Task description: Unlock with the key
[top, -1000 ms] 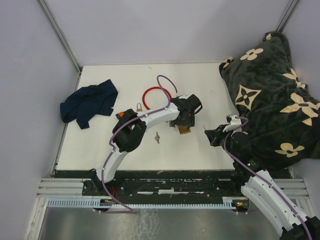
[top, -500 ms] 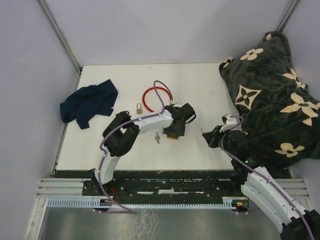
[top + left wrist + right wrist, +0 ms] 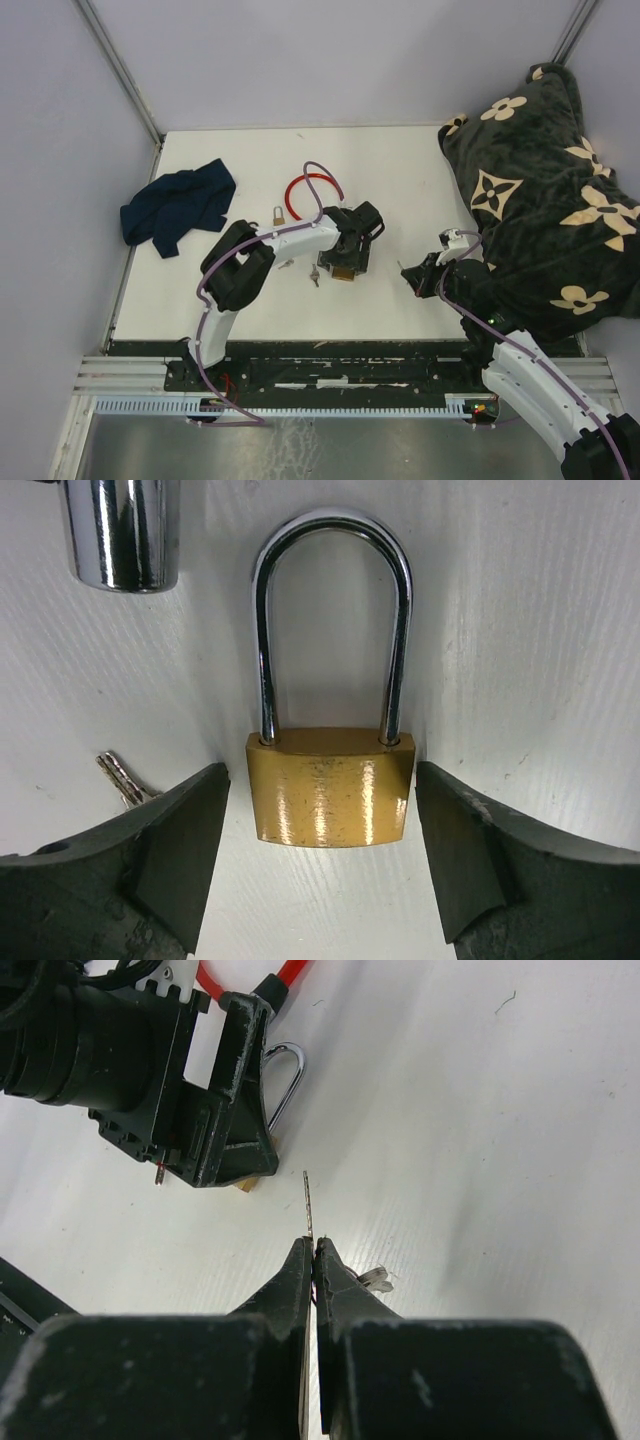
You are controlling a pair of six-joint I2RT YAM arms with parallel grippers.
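Bracketing the brass padlock with steel shackle [image 3: 330,800], flat mid-bench toward the near edge, the left gripper [image 3: 322,825] has its jaws wide, not yet gripping. The right gripper [image 3: 314,1260], near the right edge, pinches the thin silver key [image 3: 308,1205]. Step, as I judge it: securing the lock. Next calls for closing squarely on its body.

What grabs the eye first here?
The brass padlock fills the left wrist view. It lies flat on the white table between the open fingers of the left gripper, which touch neither side of it. Next, the right gripper pinches a thin key, its blade pointing toward that lock. From above, the dark flower-patterned blanket heaped at the table's right edge dominates.
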